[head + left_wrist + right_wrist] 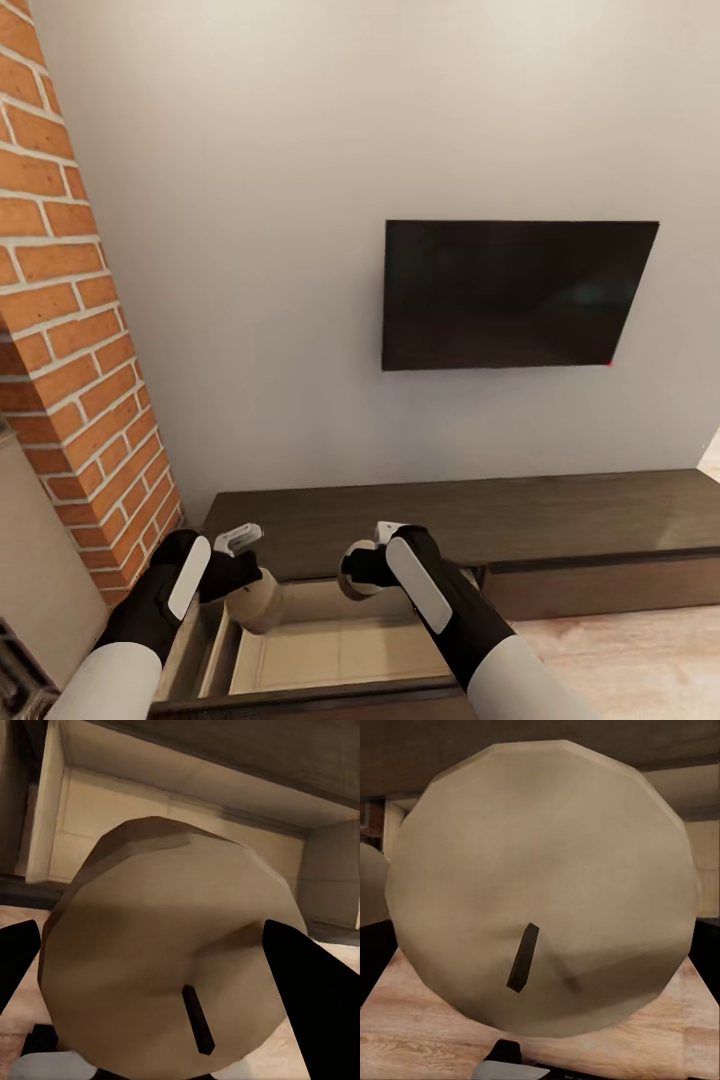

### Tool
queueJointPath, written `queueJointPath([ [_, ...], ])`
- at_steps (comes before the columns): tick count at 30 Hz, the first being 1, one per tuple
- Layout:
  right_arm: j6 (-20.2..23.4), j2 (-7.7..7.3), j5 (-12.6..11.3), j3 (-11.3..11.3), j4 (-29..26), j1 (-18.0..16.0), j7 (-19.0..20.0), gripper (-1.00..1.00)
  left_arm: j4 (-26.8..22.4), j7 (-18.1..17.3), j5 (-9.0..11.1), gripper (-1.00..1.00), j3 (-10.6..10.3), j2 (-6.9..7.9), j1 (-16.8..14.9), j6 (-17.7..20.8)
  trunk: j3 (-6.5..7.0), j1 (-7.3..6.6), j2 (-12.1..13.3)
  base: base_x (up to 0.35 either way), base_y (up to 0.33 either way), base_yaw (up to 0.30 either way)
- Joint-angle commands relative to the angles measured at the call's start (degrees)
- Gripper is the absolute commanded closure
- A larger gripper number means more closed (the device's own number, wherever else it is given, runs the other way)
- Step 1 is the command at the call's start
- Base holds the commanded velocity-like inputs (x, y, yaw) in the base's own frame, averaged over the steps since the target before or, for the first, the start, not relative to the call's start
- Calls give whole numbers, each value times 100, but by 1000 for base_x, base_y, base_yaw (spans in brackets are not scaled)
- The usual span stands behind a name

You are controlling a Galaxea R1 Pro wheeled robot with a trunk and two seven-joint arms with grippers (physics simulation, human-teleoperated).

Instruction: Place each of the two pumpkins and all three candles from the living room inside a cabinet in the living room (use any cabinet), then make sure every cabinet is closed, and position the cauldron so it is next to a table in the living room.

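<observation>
Mid-task. Left gripper (pixel 240 560) clamped on a candle (pixel 255 600), right gripper (pixel 365 565) clamped on a second candle (pixel 540 892), both poised over the open drawer (pixel 330 650) of the cabinet (pixel 560 515). Still outstanding, judging by the bare drawer: release, third candle, pumpkins, closing, cauldron.

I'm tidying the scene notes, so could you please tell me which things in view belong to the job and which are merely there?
Part of the job:
- beige stubby candle in the left gripper
- second beige candle in the right gripper
- long dark-brown wooden cabinet, its pale-lined drawer open below both grippers

Just there:
- black wall television
- red brick column
</observation>
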Motion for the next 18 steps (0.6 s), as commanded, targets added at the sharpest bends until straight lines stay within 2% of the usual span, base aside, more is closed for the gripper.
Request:
queueJointPath([
  [1, 0, 0, -1, 0, 1, 0, 0, 100, 1, 0, 14, 100, 0, 0, -1, -39, -15, 23, -42, 0, 0, 266],
  [7, -1, 0, 8, 1, 12, 0, 11, 100, 14, 4, 32, 100, -9, -7, -1, -248, -110, 154, -283, 0, 0, 119],
  [18, 44, 0, 1, 1, 21, 0, 47, 100, 100, 0, 24, 100, -18, -53, -6, -309, -256, 396, -724, 0, 0, -56],
])
